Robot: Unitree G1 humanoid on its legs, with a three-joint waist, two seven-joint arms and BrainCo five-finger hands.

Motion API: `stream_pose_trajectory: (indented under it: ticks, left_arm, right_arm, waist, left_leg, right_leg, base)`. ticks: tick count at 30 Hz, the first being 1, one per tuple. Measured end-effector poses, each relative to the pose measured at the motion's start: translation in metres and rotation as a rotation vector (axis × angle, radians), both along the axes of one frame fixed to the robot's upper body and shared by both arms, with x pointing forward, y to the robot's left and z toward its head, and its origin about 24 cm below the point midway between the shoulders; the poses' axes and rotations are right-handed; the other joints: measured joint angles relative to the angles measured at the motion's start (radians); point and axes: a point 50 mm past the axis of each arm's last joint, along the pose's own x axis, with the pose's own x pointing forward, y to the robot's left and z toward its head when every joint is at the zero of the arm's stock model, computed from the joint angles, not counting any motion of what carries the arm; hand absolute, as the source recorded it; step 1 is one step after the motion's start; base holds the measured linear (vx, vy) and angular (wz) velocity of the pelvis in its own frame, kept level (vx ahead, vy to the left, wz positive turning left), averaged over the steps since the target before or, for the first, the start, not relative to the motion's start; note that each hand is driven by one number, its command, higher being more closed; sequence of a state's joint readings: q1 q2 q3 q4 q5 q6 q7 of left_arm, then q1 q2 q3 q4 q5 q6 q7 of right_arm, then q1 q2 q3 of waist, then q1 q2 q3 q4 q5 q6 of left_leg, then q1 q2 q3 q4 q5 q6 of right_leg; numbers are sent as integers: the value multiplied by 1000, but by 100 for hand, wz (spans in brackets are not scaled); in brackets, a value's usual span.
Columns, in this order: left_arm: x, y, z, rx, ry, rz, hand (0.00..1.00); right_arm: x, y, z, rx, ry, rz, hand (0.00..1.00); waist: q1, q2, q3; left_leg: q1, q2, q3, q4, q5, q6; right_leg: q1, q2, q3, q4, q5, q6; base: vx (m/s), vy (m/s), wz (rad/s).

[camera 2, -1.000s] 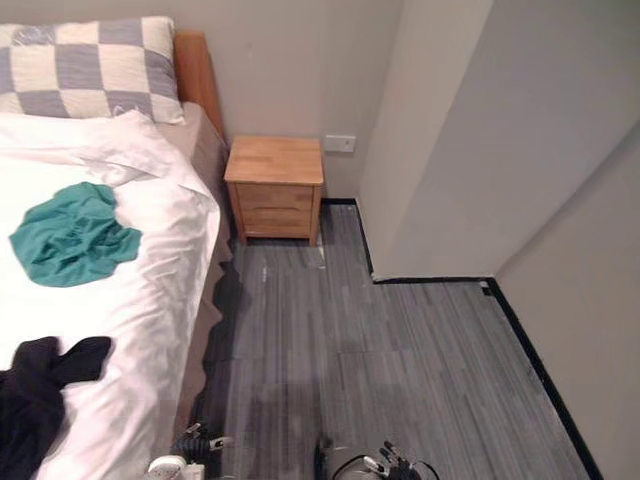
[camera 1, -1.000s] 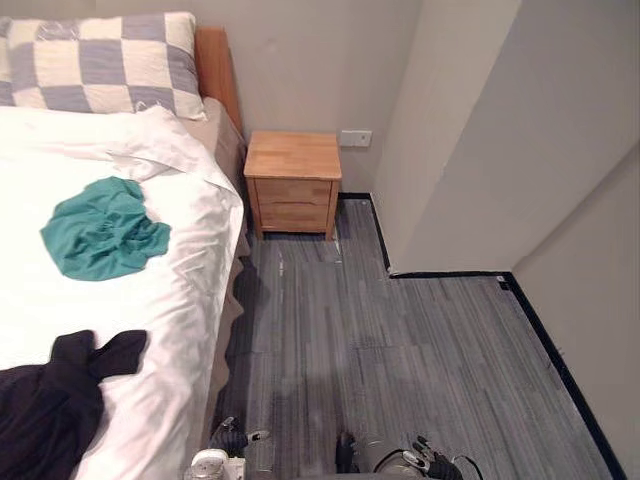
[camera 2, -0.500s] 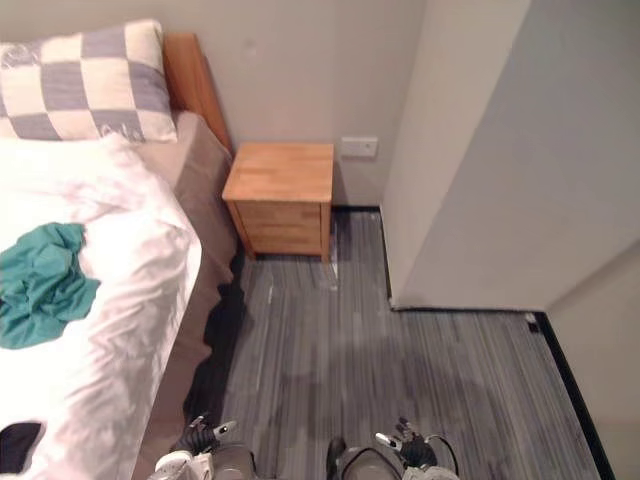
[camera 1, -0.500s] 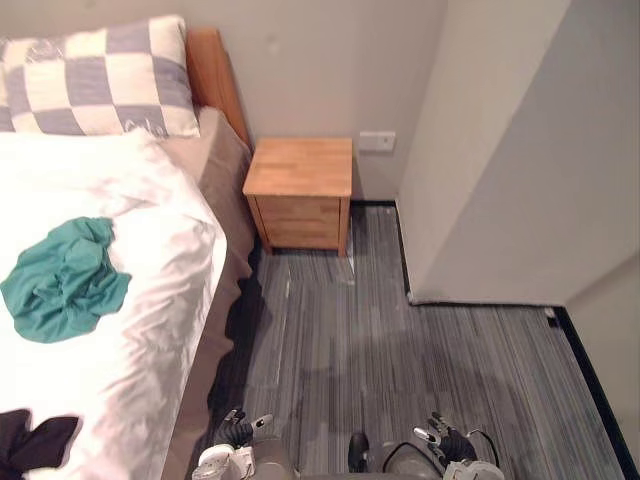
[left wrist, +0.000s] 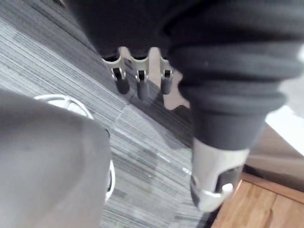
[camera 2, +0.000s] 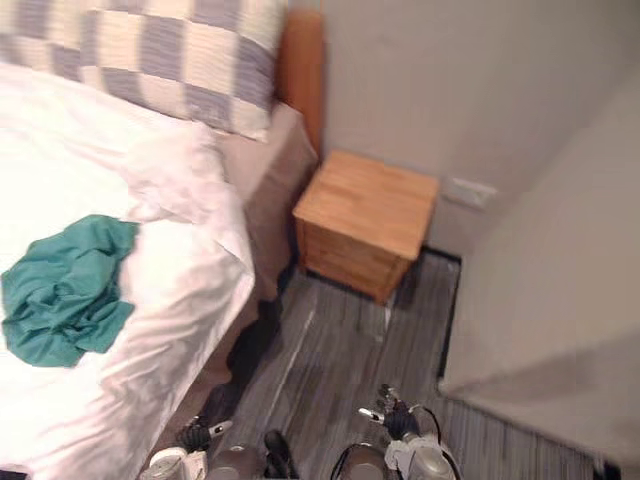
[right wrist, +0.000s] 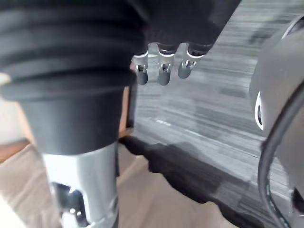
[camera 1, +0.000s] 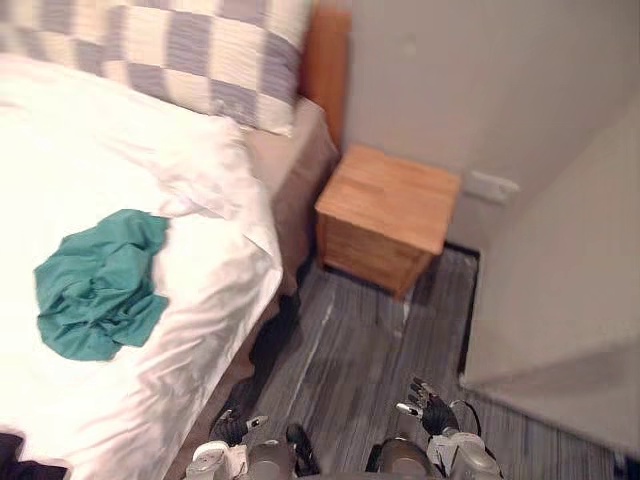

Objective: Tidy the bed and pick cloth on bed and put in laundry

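Note:
A crumpled teal cloth (camera 1: 95, 285) lies on the white duvet (camera 1: 200, 300) of the bed, near its right side. A corner of a black cloth (camera 1: 10, 468) shows at the lower left edge of the bed. My left hand (camera 1: 235, 428) hangs low beside the bed's edge, over the floor. My right hand (camera 1: 430, 405) hangs low further right. In the left wrist view the fingers (left wrist: 141, 83) are relaxed and hold nothing. The right wrist view shows its fingers (right wrist: 164, 71) relaxed and empty too. Both hands are well apart from the cloths.
A blue and cream checked pillow (camera 1: 170, 50) lies at the head of the bed against a wooden headboard (camera 1: 325, 60). A wooden nightstand (camera 1: 385, 215) stands right of the bed. A wall corner (camera 1: 560, 260) juts out at the right. Grey striped floor (camera 1: 350, 360) runs between bed and wall.
The camera has turned, so the bed and pillow take up more of the picture and the nightstand sits further right. Both hands stay low and empty. The cloths have not moved on the bed.

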State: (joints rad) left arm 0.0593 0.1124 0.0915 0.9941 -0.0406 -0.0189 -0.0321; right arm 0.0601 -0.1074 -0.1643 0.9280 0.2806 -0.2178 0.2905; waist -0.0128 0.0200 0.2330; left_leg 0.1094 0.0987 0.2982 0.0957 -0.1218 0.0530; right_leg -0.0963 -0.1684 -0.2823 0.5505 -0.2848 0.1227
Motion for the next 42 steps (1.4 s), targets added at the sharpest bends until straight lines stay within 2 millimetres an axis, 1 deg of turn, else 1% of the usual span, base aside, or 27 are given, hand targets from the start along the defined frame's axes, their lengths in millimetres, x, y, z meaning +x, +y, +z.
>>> stream_pose_trajectory:
  ticks: [1, 2, 3, 4, 5, 6, 7, 8, 9, 11, 12, 13, 14, 16, 17, 19, 20, 22, 24, 27, 29, 30, 31, 32, 33, 34, 42]
  left_arm:
    - [1, 1, 1, -1, -6, -7, 0]
    - [2, 1, 1, -6, -11, -14, 0]
    - [1, 5, 1, 1, -10, -13, 0]
    - [1, 9, 1, 8, -10, -7, 0]
    - [-8, 27, 3, 38, 5, 35, 0]
    - [-11, 27, 2, 32, 12, 63, 0]
    - [-17, 21, -1, 8, 23, 87, 0]
    - [-24, 11, -4, -26, 33, 94, 0]
    - [-34, -1, -7, -75, 41, 114, 0]
    - [-37, 0, -7, -83, 38, 135, 0]
    - [-41, 4, -7, -78, 28, 163, 0]
    - [-42, 5, -7, -81, 21, 179, 0]
    - [-44, 7, -6, -88, 10, 208, 0]
    - [-42, 9, -5, -90, -5, 211, 0]
    - [-41, 10, -5, -88, -11, 194, 0]
    - [-39, 9, -4, -80, -17, 176, 0]
    - [-41, 8, -5, -69, -7, 169, 0]
    - [-41, 8, -5, -60, 0, 137, 0]
    - [-41, 9, -5, -57, 0, 127, 0]
    - [-42, 18, -3, -18, 15, 82, 0]
    - [-42, 19, -4, -2, 28, 53, 0]
    - [-43, 20, -4, 10, 40, 44, 0]
    - [-42, 22, -3, 22, 46, 22, 0]
    - [-40, 24, -3, 35, 47, 1, 0]
    - [-38, 25, -3, 44, 60, -20, 0]
    - [-37, 19, -5, 30, 91, -60, 0]
    - [-34, 20, -4, 35, 79, -62, 0]
  right_arm:
    - [1, -2, 2, -4, -15, -22, 0]
    - [2, -5, 2, 1, -19, -60, 0]
    - [0, -4, 1, 8, -13, -92, 0]
    - [-1, -2, 0, 17, -9, -103, 0]
    - [-10, 11, -5, 55, 14, -126, 0]
    - [-10, 11, -5, 59, 18, -140, 0]
    - [-11, 7, -4, 52, 14, -161, 0]
    - [-13, 1, -1, 42, -1, -193, 0]
    - [2, -8, 14, 6, -79, -218, 0]
    - [27, -15, 39, -40, -204, -244, 0]
    - [48, -19, 61, -60, -310, -270, 0]
    - [57, -21, 70, -59, -353, -283, 0]
    - [74, -25, 89, -72, -429, -305, 0]
    - [88, -38, 113, -97, -528, -369, 0]
    - [88, -52, 126, -136, -572, -425, 0]
    - [86, -72, 142, -226, -613, -450, 0]
    - [86, -80, 151, -284, -633, -427, 0]
    - [89, -83, 164, -346, -668, -386, 0]
    - [96, -77, 180, -381, -725, -310, 0]
    - [103, -64, 179, -346, -723, -190, 0]
    - [103, -58, 174, -330, -704, -143, 0]
    - [101, -55, 171, -325, -691, -120, 0]
    - [98, -55, 166, -328, -673, -112, 0]
    - [92, -57, 162, -344, -647, -106, 0]
    - [83, -62, 155, -380, -606, -122, 0]
    - [97, -45, 153, -456, -576, -81, 0]
    - [99, -43, 153, -448, -583, -83, 0]
  waist:
    - [0, -5, 0]
    - [1, -5, 2]
    - [4, -21, -1]
    - [10, -35, -1]
    - [20, -90, 3]
    - [17, -82, 6]
    - [15, -51, -3]
    - [14, -7, -27]
    - [17, 38, -46]
    - [19, 45, -53]
    - [20, 27, -56]
    - [20, 23, -60]
    - [20, 16, -64]
    - [12, 10, -69]
    - [3, 6, -68]
    - [-9, -3, -63]
    - [-13, 4, -66]
    - [-19, 2, -65]
    - [-16, 0, -64]
    - [3, -38, -61]
    - [3, -50, -59]
    - [0, -44, -58]
    - [-18, -44, -59]
    - [-44, -53, -64]
    - [-72, -49, -63]
    - [-61, -24, -39]
    - [-55, -29, -39]
  left_leg:
    - [-4, 4, -54, -14, 1, -21]
    - [-7, 12, -108, -24, -11, -42]
    - [-10, 16, -160, -19, -27, -71]
    - [-12, 15, -173, -13, -40, -92]
    - [10, 2, -205, 34, -84, -162]
    - [22, 22, -218, 54, -102, -181]
    - [22, 68, -215, 80, -115, -201]
    - [14, 117, -209, 103, -132, -227]
    - [23, 183, -198, 113, -138, -252]
    - [53, 208, -196, 82, -99, -278]
    - [67, 208, -195, 54, -58, -278]
    - [66, 208, -194, 47, -43, -274]
    - [54, 205, -183, 43, -14, -268]
    - [20, 198, -125, 41, 33, -259]
    - [-2, 188, -50, 38, 65, -225]
    - [-4, 169, 91, 6, 94, -202]
    - [-2, 163, 173, -19, 113, -201]
    - [14, 146, 211, -72, 140, -203]
    - [16, 131, 194, -123, 150, -211]
    - [31, 97, 166, -201, 190, -203]
    - [13, 85, 138, -201, 193, -198]
    - [-5, 80, 104, -205, 195, -190]
    - [-27, 74, 60, -206, 195, -177]
    - [-48, 61, 11, -206, 202, -169]
    - [-76, 46, -55, -207, 213, -151]
    - [-96, 6, -63, -208, 238, -146]
    - [-109, -24, -60, -207, 244, -124]
  right_leg:
    - [-36, 2, 67, -129, 35, 13]
    - [-61, 3, 144, -290, 107, 20]
    - [-67, -1, 216, -442, 188, 49]
    - [-68, -5, 249, -484, 205, 58]
    - [-56, -23, 310, -506, 208, 65]
    - [-49, -12, 309, -466, 275, 55]
    - [-46, 19, 288, -411, 282, 36]
    - [-41, 56, 258, -372, 255, -5]
    - [-36, 99, 205, -307, 207, -50]
    - [-35, 112, 170, -230, 163, -88]
    - [-37, 110, 160, -205, 137, -101]
    - [-37, 110, 156, -206, 135, -102]
    - [-36, 104, 146, -215, 135, -102]
    - [-13, 78, 100, -253, 136, -103]
    - [13, 51, 49, -275, 137, -104]
    - [64, 16, -38, -314, 139, -107]
    - [81, 5, -77, -314, 139, -108]
    - [104, -9, -121, -314, 140, -107]
    - [115, -12, -153, -315, 141, -104]
    - [123, -25, -171, -332, 153, -83]
    - [133, -31, -174, -343, 155, -74]
    - [132, -20, -118, -342, 141, -74]
    - [135, 12, -9, -344, 98, -80]
    - [136, 53, 100, -368, 68, -76]
    - [151, 105, 202, -372, 50, -102]
    - [164, 62, 188, -408, 96, -50]
    - [167, 36, 198, -416, 122, -34]
  base:
    - [362, -345, 138]
    - [438, -464, 156]
    - [372, -426, 124]
    - [372, -484, 123]
    - [310, -431, 91]
    - [416, -558, 102]
    - [358, -432, 80]
    - [499, -489, 89]
    - [452, -368, 69]
    - [379, -303, 48]
    - [217, -214, 31]
    - [196, -223, 21]
    - [85, -120, 22]
    - [74, -100, 78]
    - [81, -80, 131]
    - [59, -22, 138]
    - [17, 48, 125]
    - [-12, 64, 92]
    - [-54, 59, 59]
    - [-77, 70, 34]
    - [-101, 45, 37]
    - [-107, 23, 73]
    - [-68, -46, 116]
    - [-35, -97, 185]
    - [-17, -95, 144]
    - [4, -20, 94]
    - [83, 39, 1]
